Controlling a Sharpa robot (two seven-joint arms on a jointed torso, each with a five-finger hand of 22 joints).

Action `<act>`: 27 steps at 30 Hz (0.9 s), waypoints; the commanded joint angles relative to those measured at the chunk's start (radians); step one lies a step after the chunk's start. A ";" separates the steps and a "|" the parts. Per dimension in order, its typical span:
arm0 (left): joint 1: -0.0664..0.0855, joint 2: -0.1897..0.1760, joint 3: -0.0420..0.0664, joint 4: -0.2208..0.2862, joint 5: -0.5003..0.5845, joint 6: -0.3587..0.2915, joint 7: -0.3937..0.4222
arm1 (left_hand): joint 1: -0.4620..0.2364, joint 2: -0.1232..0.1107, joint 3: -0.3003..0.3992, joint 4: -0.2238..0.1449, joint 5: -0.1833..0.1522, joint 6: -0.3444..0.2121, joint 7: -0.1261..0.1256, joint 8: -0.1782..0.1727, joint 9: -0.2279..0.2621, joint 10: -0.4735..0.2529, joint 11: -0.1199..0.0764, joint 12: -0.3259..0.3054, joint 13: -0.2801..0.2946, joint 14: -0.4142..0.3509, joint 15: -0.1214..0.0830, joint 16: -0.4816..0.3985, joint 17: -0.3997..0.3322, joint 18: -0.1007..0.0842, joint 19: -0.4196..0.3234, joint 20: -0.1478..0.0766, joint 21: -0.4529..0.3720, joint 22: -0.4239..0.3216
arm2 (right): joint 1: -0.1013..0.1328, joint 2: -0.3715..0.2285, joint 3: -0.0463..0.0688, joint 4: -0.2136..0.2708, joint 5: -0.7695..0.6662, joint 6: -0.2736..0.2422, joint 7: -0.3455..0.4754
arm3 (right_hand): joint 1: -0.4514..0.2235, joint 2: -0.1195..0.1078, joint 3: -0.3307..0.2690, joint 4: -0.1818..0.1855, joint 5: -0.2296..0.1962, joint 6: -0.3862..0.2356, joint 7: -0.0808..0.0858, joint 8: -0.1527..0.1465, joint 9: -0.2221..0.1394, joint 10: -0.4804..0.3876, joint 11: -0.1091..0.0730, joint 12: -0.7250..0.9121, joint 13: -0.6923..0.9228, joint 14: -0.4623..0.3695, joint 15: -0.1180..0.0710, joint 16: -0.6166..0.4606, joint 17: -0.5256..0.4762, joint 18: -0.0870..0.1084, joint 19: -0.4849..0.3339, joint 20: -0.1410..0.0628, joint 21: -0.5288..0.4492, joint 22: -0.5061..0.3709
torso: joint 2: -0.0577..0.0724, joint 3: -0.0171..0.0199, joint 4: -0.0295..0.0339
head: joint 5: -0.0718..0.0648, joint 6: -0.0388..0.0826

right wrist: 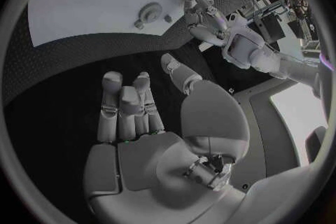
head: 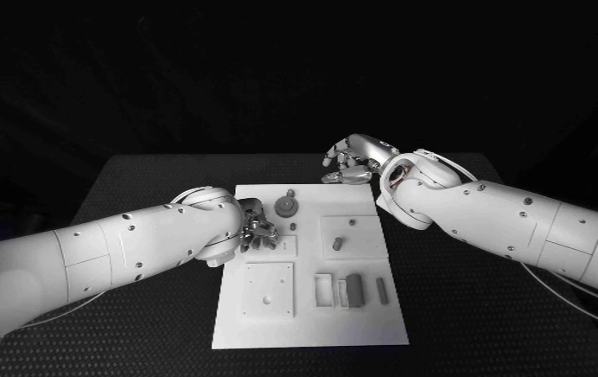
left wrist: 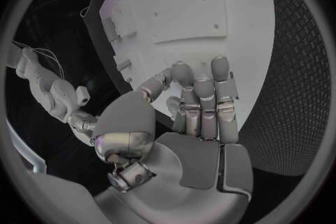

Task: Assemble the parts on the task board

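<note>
The white task board (head: 312, 325) lies in the middle of the black table. On its far part sits a round grey part (head: 289, 207), and a small peg (head: 338, 242) stands in a square panel. Grey bars (head: 355, 290) lie in slots near the front right. My left hand (head: 258, 226) is over the board's left edge with its fingers (left wrist: 203, 102) loosely bent and nothing in them. My right hand (head: 353, 160) hangs just beyond the board's far right corner, above the black table. Its fingers (right wrist: 129, 106) are loosely bent and hold nothing.
A raised square plate (head: 270, 289) with small holes takes up the board's front left. Black table (head: 149, 187) surrounds the board on all sides. The right wrist view shows the round part (right wrist: 149, 12) and my left hand (right wrist: 201, 10) near it.
</note>
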 commanded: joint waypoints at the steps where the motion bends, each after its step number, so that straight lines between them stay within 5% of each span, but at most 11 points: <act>1: -0.001 0.002 0.001 0.000 -0.007 0.004 0.010 | 0.006 0.015 0.010 -0.004 0.002 0.133 -0.094 0.004 0.148 -0.024 -0.026 0.004 -0.002 -0.010 -0.017 0.005 -0.001 -0.014 0.016 -0.019 0.003 0.008 | 0.000 0.001 0.001 0.001 0.004 0.013 0.008 | 0.003 0.006 -0.004 0.005 0.000 -0.003 0.011 -0.003 -0.001 -0.010 0.000 0.003 -0.002 -0.004 0.003 -0.005 -0.001 0.014 0.000 -0.008 -0.006 0.006 | 0.000 0.0003 0.0001 | 0.000 0.000; 27: -0.011 0.015 0.001 -0.020 -0.018 0.024 0.008 | 0.003 0.013 0.010 -0.004 0.000 0.132 -0.094 0.004 0.150 -0.025 -0.026 0.006 -0.004 -0.010 -0.017 0.006 -0.005 -0.014 0.016 -0.019 0.002 0.010 | 0.000 -0.001 0.001 0.000 0.007 0.014 0.010 | 0.002 0.007 -0.004 0.006 0.000 -0.002 0.011 -0.004 -0.002 -0.010 0.000 0.003 -0.002 -0.005 0.003 -0.005 -0.002 0.014 0.000 -0.008 -0.006 0.006 | 0.000 0.0002 0.0003 | 0.000 -0.002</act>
